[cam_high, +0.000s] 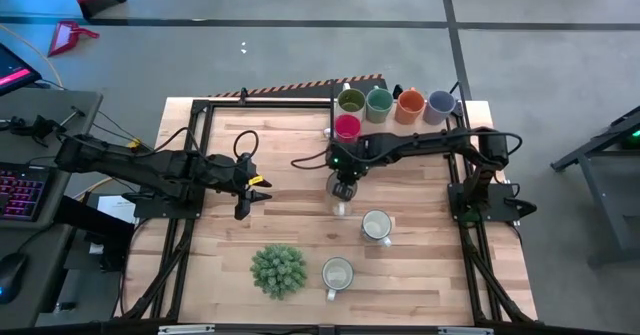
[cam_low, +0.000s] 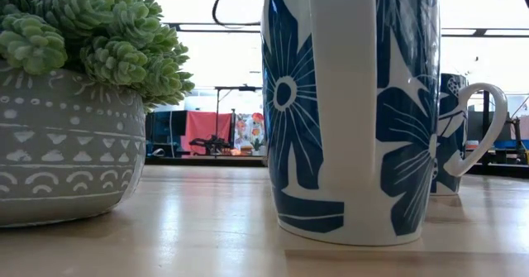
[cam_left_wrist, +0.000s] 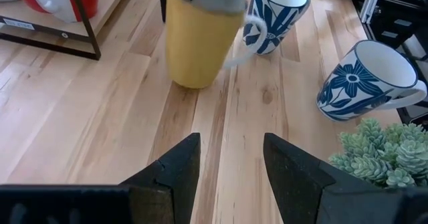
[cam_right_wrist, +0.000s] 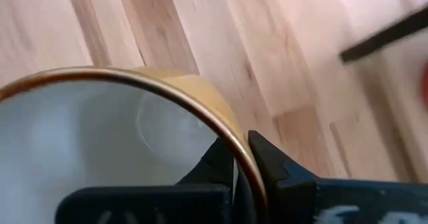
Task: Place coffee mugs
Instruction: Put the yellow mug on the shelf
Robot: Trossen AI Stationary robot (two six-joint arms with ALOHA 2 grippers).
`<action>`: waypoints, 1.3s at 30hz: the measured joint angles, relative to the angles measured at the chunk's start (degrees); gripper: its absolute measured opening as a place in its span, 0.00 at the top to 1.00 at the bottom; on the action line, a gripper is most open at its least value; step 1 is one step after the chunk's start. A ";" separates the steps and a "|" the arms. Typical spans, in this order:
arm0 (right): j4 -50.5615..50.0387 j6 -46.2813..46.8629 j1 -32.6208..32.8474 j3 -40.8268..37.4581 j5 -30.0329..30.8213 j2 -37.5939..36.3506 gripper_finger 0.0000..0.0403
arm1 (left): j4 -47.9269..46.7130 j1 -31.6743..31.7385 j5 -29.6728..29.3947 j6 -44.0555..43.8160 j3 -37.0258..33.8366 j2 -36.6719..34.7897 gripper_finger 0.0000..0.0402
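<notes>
Yellow mug rim pinched, R gripper

yellow mug is cut off at the frame edge; its handle is hidden.

A yellow ceramic mug with pale inside is seen; two white mugs nearby are patterned with blue flowers.

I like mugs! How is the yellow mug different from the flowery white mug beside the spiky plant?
The plain yellow ceramic mug has no pattern; the white ceramic mug has blue flowers. The right gripper pinches the yellow mug's rim; the flowered mug stands free. Both open upward.
</notes>
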 joint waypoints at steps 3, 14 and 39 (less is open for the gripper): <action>-5.45 0.63 0.00 4.95 0.24 -0.19 1.00 | -0.02 0.00 0.00 -0.46 0.00 0.00 0.62; -36.88 4.94 -0.01 26.43 7.29 -0.43 1.00 | -0.09 0.00 0.00 -0.46 0.00 0.00 0.62; -22.15 3.77 -20.40 -0.69 4.30 -14.08 1.00 | -0.07 0.02 0.00 -0.47 0.00 0.00 0.62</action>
